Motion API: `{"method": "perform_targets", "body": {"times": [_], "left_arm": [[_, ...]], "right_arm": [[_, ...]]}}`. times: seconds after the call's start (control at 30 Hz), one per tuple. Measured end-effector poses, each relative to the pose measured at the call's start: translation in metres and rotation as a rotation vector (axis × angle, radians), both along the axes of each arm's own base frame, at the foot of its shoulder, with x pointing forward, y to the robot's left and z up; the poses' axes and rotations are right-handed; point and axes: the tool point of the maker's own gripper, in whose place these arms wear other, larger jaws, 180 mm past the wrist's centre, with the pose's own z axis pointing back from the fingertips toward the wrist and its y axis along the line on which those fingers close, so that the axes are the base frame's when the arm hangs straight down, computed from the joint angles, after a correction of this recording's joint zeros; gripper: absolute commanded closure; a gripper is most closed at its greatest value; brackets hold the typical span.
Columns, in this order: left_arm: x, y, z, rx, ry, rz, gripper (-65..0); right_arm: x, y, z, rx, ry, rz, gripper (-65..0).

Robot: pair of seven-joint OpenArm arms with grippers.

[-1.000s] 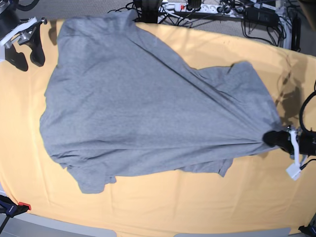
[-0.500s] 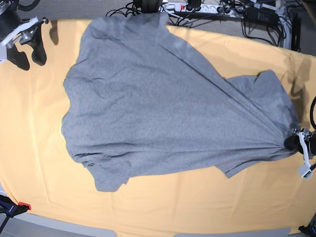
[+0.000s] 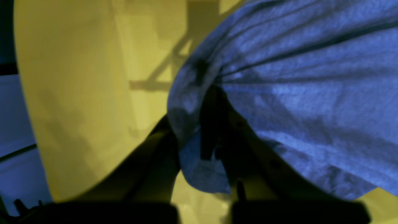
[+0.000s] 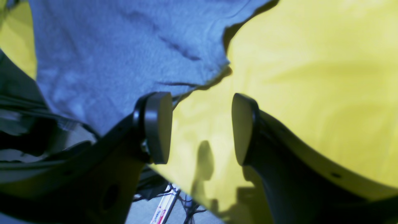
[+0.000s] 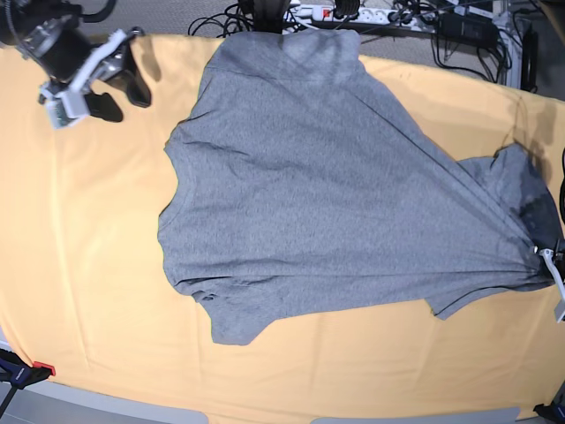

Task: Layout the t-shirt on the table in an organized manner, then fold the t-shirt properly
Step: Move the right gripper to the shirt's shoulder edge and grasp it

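Note:
The grey t-shirt [image 5: 327, 194] lies spread on the yellow-orange table [image 5: 79, 265], fanning out from a bunched point at the right edge. My left gripper [image 5: 544, 259] is shut on that bunched corner. In the left wrist view the t-shirt [image 3: 295, 77] is pinched in the left gripper [image 3: 202, 124] and pulled into taut folds. My right gripper [image 5: 122, 93] hovers open at the far left, apart from the cloth. In the right wrist view the right gripper [image 4: 199, 127] holds nothing, and the t-shirt [image 4: 124, 46] has an edge just beyond its left pad [image 4: 157, 127].
A power strip [image 5: 353, 13] and tangled cables [image 5: 459, 35] lie past the table's far edge, where the shirt's top edge reaches. A red-tipped clamp [image 5: 22, 371] sits at the near left corner. Bare cloth [image 4: 311, 77] spreads to the left and along the front.
My left gripper has dragged the shirt to the right, to the table's right edge. My right gripper has moved right along the far edge, closer to the shirt.

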Motion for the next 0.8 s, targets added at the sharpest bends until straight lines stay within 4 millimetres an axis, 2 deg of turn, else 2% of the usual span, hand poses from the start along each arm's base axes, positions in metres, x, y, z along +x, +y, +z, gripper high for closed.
{"method": "perform_targets", "body": {"times": [0.07, 0.1, 0.13, 0.23, 0.3, 0.43, 0.6, 0.73, 0.8], "left_arm": [[0.0, -0.002, 0.0, -0.011, -0.002, -0.001, 0.0], [0.001, -0.002, 0.0, -0.014, -0.003, -0.002, -4.8], [0.001, -0.003, 0.0, -0.016, -0.002, -0.002, -11.6], [0.001, -0.006, -0.001, -0.034, 0.0, -0.002, -37.1], [-0.002, -0.007, -0.003, -0.043, 0.014, 0.004, -49.2], [-0.001, -0.01, -0.002, -0.064, 0.008, 0.001, -49.4], [-0.003, -0.018, -0.004, -0.118, 0.024, -0.001, -49.4], [-0.003, -0.021, -0.004, -0.134, 0.023, -0.002, -49.4], [-0.003, -0.022, -0.004, -0.142, 0.022, -0.003, -49.4]], "right_arm": [[0.008, 0.004, -0.001, -0.014, -0.03, -0.019, -33.0], [0.013, 0.002, -0.002, -0.018, -0.031, -0.055, -33.0], [0.016, -0.002, -0.005, -0.041, -0.029, -0.087, -33.0], [0.023, -0.009, -0.015, -0.08, -0.004, -0.131, -33.0], [0.027, -0.006, -0.023, -0.031, 0.011, -0.134, -33.0], [0.034, -0.007, -0.053, 0.061, 0.09, -0.143, -33.0], [0.051, 0.003, -0.07, 0.228, 0.138, -0.128, -33.0], [0.055, 0.008, -0.091, 0.333, 0.219, -0.119, -33.0], [0.057, 0.015, -0.094, 0.388, 0.24, -0.079, -33.0]]}}
